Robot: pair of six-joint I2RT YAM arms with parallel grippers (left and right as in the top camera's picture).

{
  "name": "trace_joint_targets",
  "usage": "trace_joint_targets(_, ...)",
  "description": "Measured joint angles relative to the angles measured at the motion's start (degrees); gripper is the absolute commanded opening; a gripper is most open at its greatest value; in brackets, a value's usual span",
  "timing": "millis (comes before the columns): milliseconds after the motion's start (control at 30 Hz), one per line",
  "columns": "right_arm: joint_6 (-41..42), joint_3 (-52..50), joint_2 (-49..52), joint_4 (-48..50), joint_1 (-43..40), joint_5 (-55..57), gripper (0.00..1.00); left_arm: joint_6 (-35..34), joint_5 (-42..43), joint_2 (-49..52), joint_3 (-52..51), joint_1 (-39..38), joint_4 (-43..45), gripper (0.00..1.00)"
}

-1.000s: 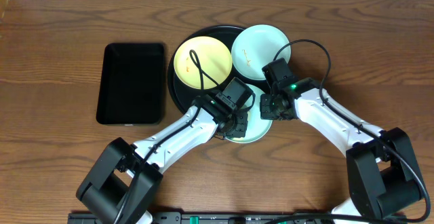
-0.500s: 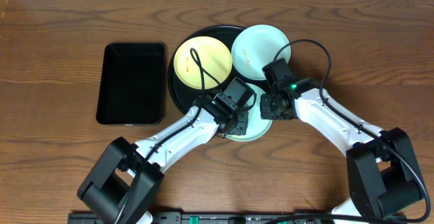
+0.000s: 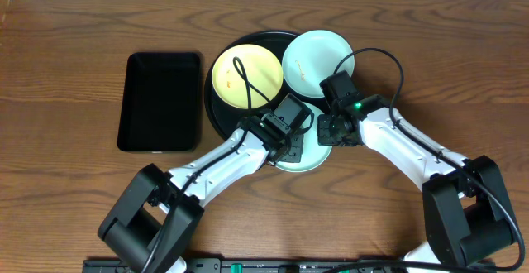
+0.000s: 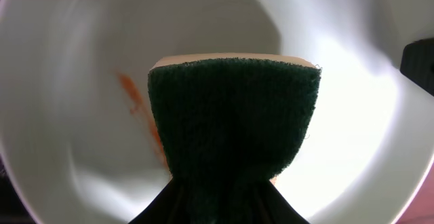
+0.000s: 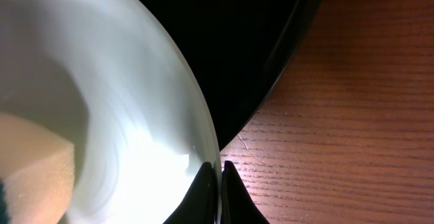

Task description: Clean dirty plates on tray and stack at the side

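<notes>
The round black tray (image 3: 216,112) holds a pale yellow plate (image 3: 256,66) and a mint-blue plate (image 3: 314,50), each with small orange smears. A second mint-blue plate (image 3: 310,159) is at the tray's near edge, mostly under both arms. My left gripper (image 3: 289,145) is shut on a green-faced sponge (image 4: 234,119) pressed on that plate (image 4: 74,102), next to an orange smear (image 4: 139,112). My right gripper (image 5: 218,176) is shut on the same plate's rim (image 5: 203,125), over the tray edge (image 5: 271,47).
A black rectangular tray (image 3: 160,101) lies on the wooden table (image 3: 74,190) left of the round tray. Bare wood shows in the right wrist view (image 5: 352,129). Cables loop over the yellow plate.
The left gripper with the sponge shifted slightly over the near mint-blue plate. The right arm and the other plates have not moved.
</notes>
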Motion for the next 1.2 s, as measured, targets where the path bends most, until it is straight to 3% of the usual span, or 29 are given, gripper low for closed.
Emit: trace_joint_targets(1200, 0.0, 0.0, 0.0, -0.2, 0.0, 0.2, 0.01, 2.8, -9.4, 2.1, 0.3, 0.0, 4.9, 0.08)
